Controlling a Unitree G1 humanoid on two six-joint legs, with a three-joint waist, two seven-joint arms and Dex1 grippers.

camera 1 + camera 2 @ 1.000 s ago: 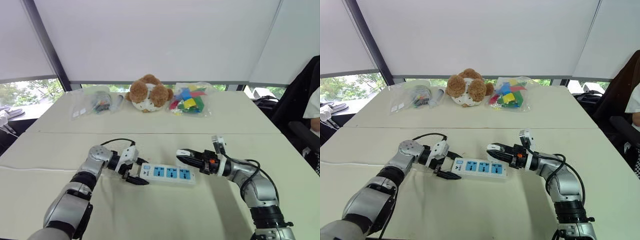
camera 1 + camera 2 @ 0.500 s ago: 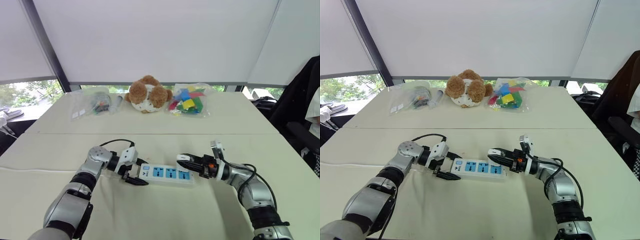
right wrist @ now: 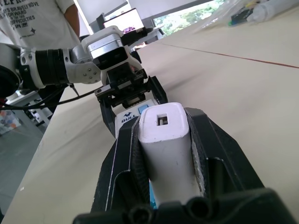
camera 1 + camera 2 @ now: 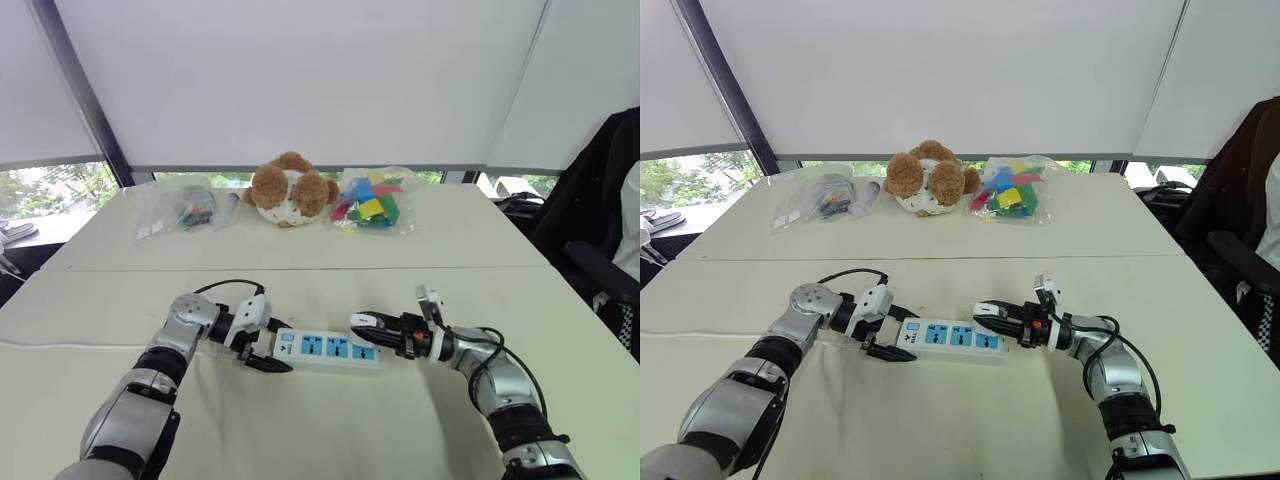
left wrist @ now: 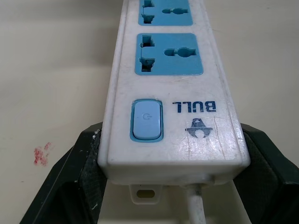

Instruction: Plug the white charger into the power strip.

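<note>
Head views: the left gripper (image 4: 268, 358) clamps the switch end of the power strip (image 4: 330, 347), likely pinning it to the tabletop (image 4: 320, 430). The right gripper (image 4: 362, 323), closed on the white charger (image 4: 364, 320), hangs over the strip's far socket.

Left wrist view: fingers (image 5: 70, 182) bracket the strip.

Right wrist view: charger squeezed between jaws, strip beyond.
</note>
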